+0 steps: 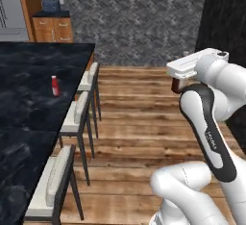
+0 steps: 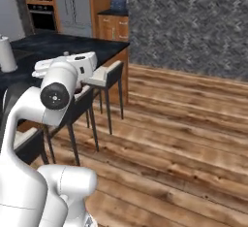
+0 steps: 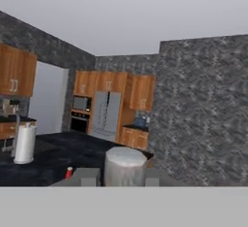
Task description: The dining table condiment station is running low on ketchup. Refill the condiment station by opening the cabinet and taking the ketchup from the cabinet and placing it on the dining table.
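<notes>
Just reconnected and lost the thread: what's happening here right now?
The white arm's two-finger gripper appears shut on the small dark maroon ketchup bottle and holds it in the air over the wooden floor. It is on the stool side of the black marble dining table. The bottle is not yet set down. A bright red white-capped bottle already stands on the table, near the pale-cushioned stools.

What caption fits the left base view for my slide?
Arm raised beside the dining table, tool holding a dark bottle; red bottle on the marble top, stools alongside.
</notes>
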